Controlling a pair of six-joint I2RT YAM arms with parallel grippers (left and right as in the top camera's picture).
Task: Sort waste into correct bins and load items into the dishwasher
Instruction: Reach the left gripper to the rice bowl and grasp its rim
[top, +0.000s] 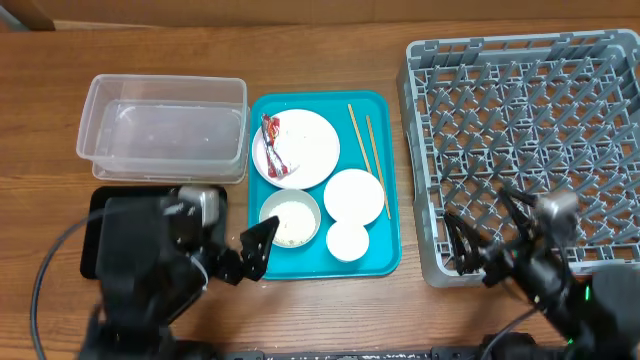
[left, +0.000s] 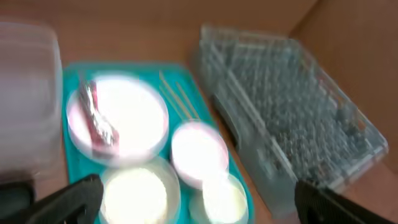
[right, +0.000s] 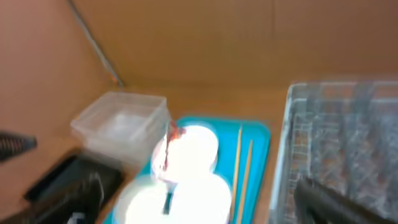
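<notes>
A white plate (top: 305, 145) with the red wrapper (top: 272, 146) lies on a teal tray (top: 390, 255). On the same tray are a white bowl (top: 355, 195), a bowl holding rice grains (top: 289, 219), a small cup (top: 347, 241) and two chopsticks (top: 366, 150). The clear tub (top: 165, 128) stands to the left. The black tray (top: 92, 240) is mostly under my left arm. The grey dish rack (top: 530, 130) is on the right. My left gripper (top: 256, 250) is open and empty beside the rice bowl (left: 137, 193). My right gripper (top: 485, 248) is open and empty over the rack's near-left corner. I cannot make out the tissue.
The wooden table (top: 330, 50) runs behind the tub, the teal tray and the rack. Both wrist views are blurred. The right wrist view shows the tub (right: 124, 121), plate (right: 196, 149), chopsticks (right: 239, 162) and rack (right: 342, 143).
</notes>
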